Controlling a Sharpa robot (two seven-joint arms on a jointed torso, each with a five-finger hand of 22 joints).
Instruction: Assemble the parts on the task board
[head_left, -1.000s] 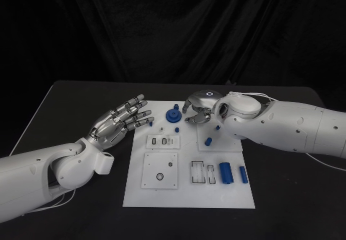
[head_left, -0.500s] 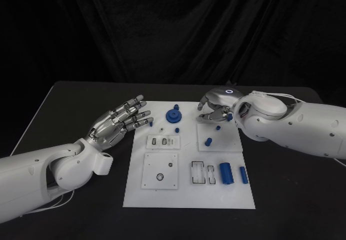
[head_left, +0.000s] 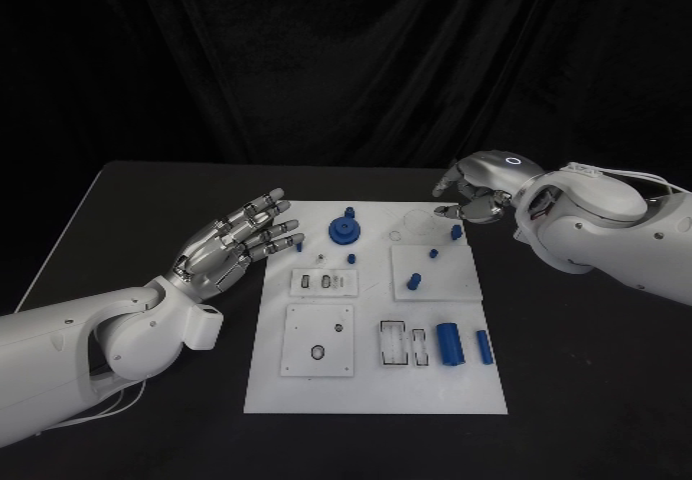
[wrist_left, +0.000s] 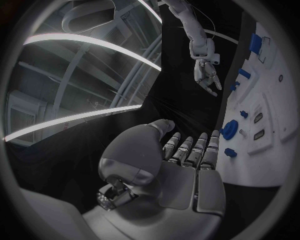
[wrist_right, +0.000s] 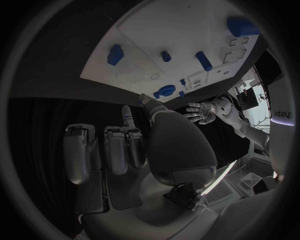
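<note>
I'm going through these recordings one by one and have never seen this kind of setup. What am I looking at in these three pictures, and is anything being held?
This is a two-armed robot at a black table. Each white arm ends in a silver, many-fingered hand. The square picture comes from a camera on the robot's head, looking down. The two round pictures come from fisheye cameras at the wrists, each looking past its own hand.

In the middle lies the white task board, with small blue parts on it: a round, gear-like piece near its far edge, two cylinders lying near its right side, and a few small pegs.

The left hand is beside the board's left edge, fingers spread, holding nothing. The right hand is over the board's far right corner, fingers curled; I cannot tell whether it holds anything.
</note>
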